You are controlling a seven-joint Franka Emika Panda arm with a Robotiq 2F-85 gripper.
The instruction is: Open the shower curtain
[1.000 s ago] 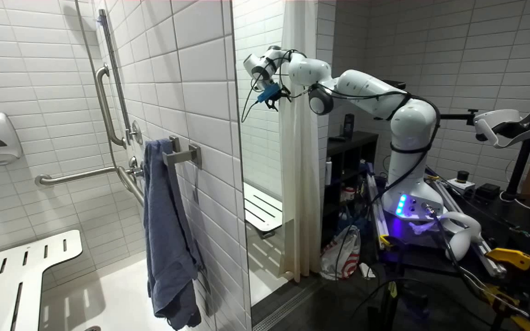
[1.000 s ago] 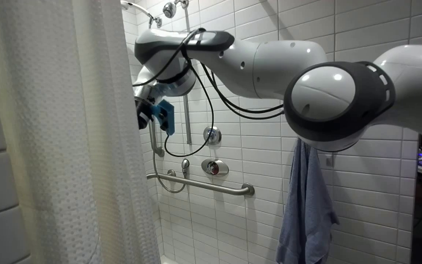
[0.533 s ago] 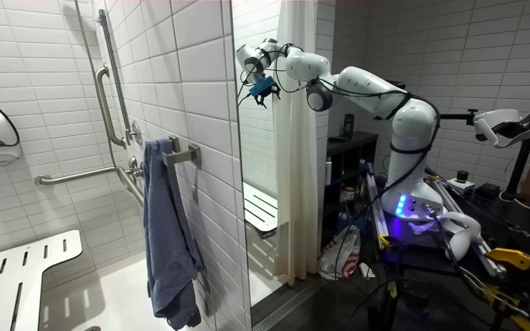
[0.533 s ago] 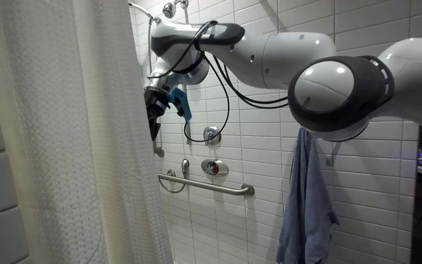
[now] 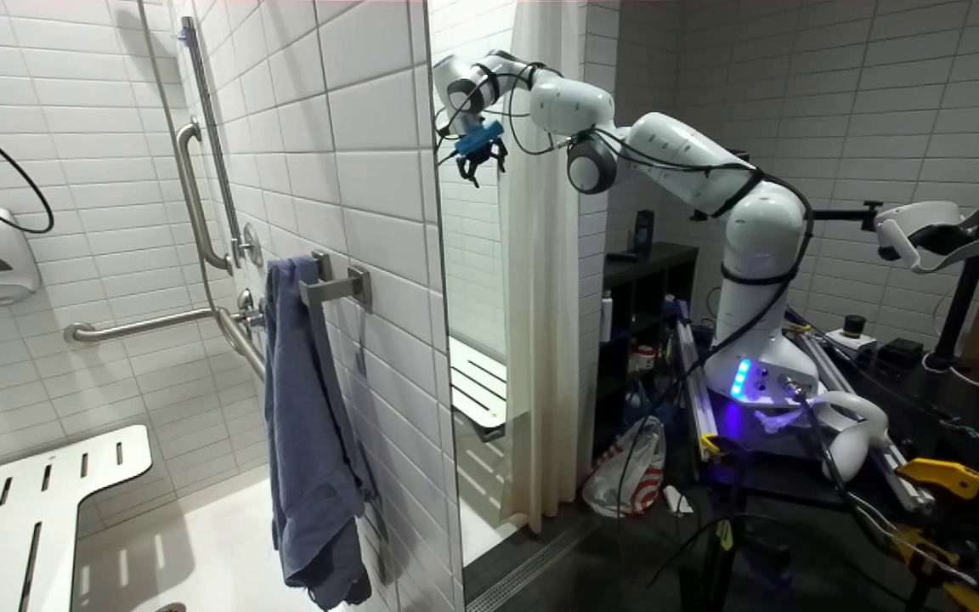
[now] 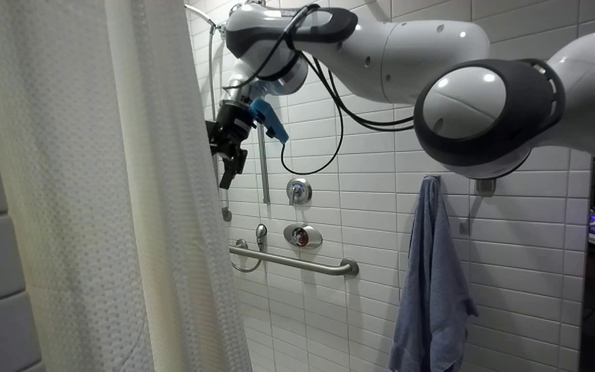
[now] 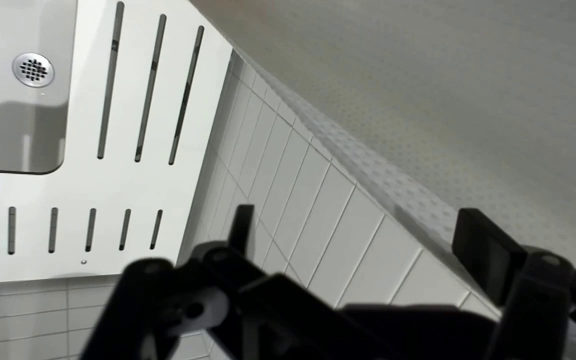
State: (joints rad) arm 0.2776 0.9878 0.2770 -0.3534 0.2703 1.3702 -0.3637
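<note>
Claw (image 7: 360, 237) spread wide near the shower curtain (image 6: 85, 206), slotted bench (image 7: 138, 186) below (blue-grey towel (image 6: 432, 289) on the tiled wall (image 6: 514, 268)).

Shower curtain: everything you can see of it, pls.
The shower curtain is a tall off-white sheet, fabric-like, patterned with small dots up close, hanging in soft vertical folds. Its top runs out of frame; in an exterior view its hem falls close to the floor, contact unclear. It isn't drawn right across: the tiled wall shows past its edge. The tool is open beside that edge, not clamping it; whether any part touches can't be told.
</note>
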